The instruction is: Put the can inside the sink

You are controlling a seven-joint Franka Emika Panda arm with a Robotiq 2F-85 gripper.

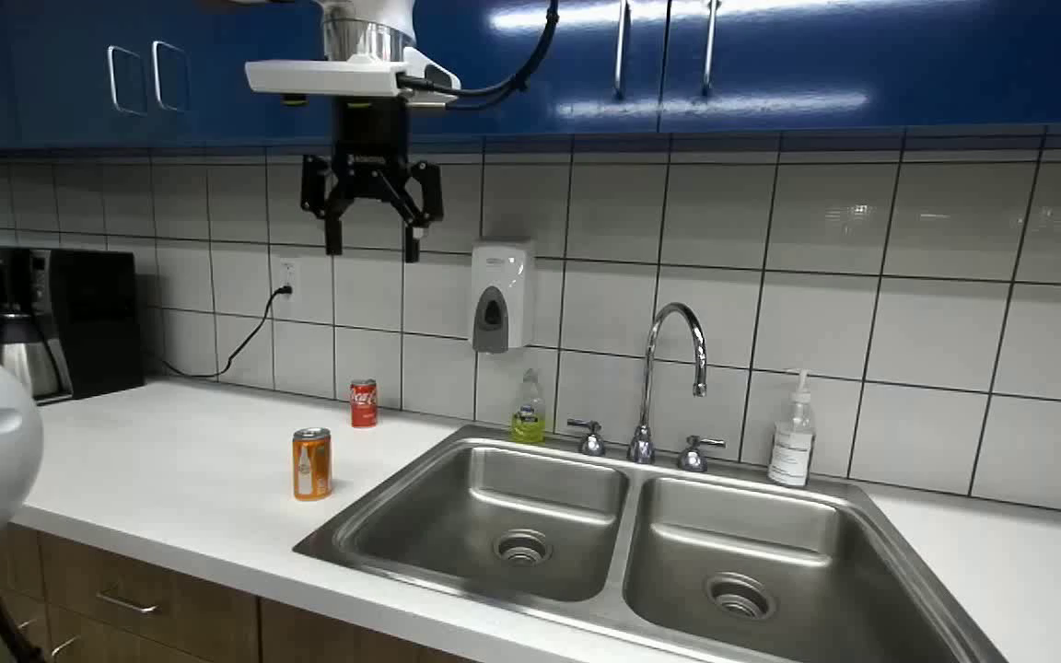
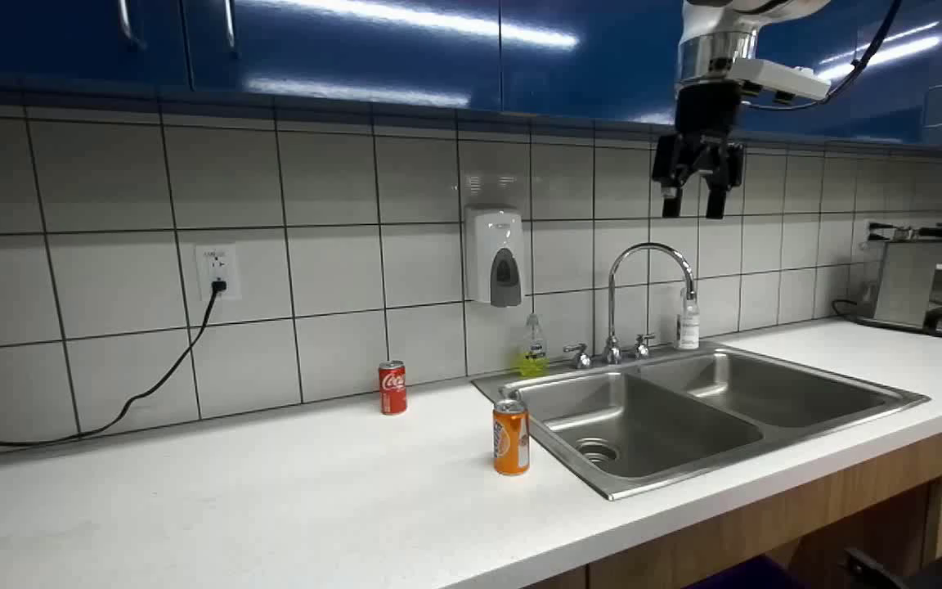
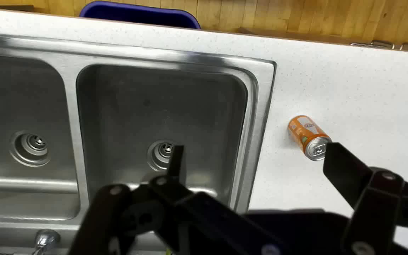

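The orange can with a pale metal top stands upright on the white counter, left of the sink in both exterior views (image 1: 312, 465) (image 2: 511, 442). It also shows in the wrist view (image 3: 305, 131), where one fingertip covers a bit of its top edge. The steel double-basin sink (image 1: 624, 552) shows in both exterior views (image 2: 659, 446), and its basins and drains show in the wrist view (image 3: 161, 102). My gripper (image 1: 372, 247) is open and empty, pointing down high above the counter, well apart from the can. It also shows in an exterior view (image 2: 693, 206) and the wrist view (image 3: 253, 152).
A red can (image 1: 363, 405) stands near the tiled wall. A chrome faucet (image 1: 648, 378), a yellow-green soap bottle (image 1: 528, 419) and a pump bottle (image 1: 791, 447) line the sink's back. A wall dispenser (image 1: 501, 299) hangs above. Blue cabinets (image 1: 816, 64) overhang the counter.
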